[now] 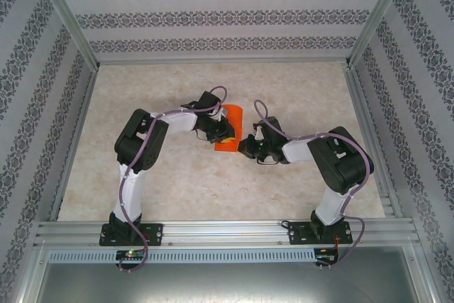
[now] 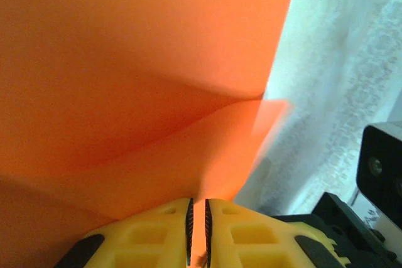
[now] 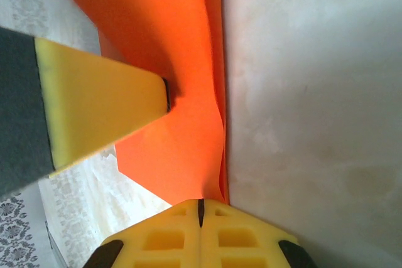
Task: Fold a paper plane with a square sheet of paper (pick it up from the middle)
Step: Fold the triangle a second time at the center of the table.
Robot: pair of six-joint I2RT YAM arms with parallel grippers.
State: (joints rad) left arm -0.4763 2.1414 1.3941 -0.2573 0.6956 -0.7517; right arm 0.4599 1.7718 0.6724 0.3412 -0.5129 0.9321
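While my left hand [image 2: 198,211] moves over the sheet [image 2: 138,80] beside a crease, its fingers slightly apart and not pinching the orange paper, my right hand [image 3: 201,208] sits pressed together at the sheet's near edge. Whether it has caught a sliver of paper I cannot tell from this angle.

The sheet is in the middle of the counter [image 1: 177,182], between my two hands, creased and bowed, with part of it raised off the surface.

My worry is the pull. If my hands drift apart or twist against each other, the thin paper may tear or take a stray crease where it buckles. If a later left grip is too shallow, the sheet could slide out and flop open, spoiling the fold. And if my right fingers only press beside the edge, the next fold could land crooked.
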